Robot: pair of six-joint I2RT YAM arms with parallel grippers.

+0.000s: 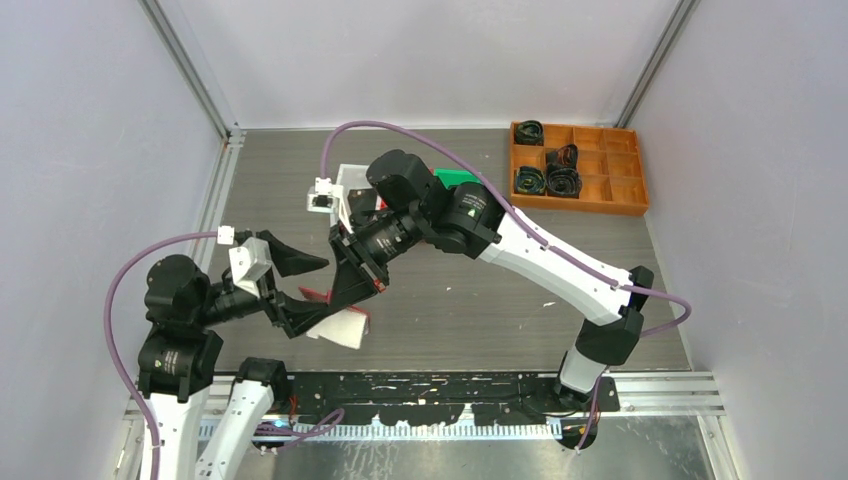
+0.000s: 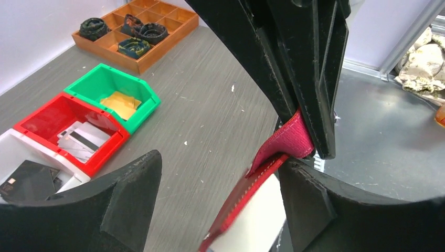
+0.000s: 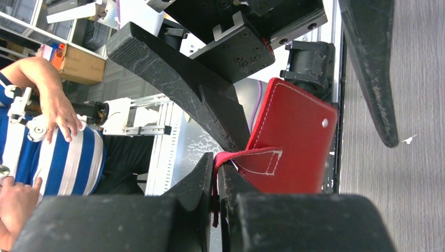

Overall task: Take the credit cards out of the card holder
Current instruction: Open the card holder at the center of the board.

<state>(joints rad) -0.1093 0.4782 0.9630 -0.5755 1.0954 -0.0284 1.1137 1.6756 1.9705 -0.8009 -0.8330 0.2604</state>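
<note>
Lower left of centre in the top view, the left gripper (image 2: pixel 220 167) has its fingers wide apart, with the card holder (image 3: pixel 294 142) between them (red, white-stitched, one small metal stud, pale inside). The right gripper (image 3: pixel 216 161) is clamped on its red tab (image 2: pixel 291 139).

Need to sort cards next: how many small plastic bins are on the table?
3, in a row in the left wrist view: white bin at lower left, red bin beside it, green bin beyond. In the top view the right arm may hide more.
</note>
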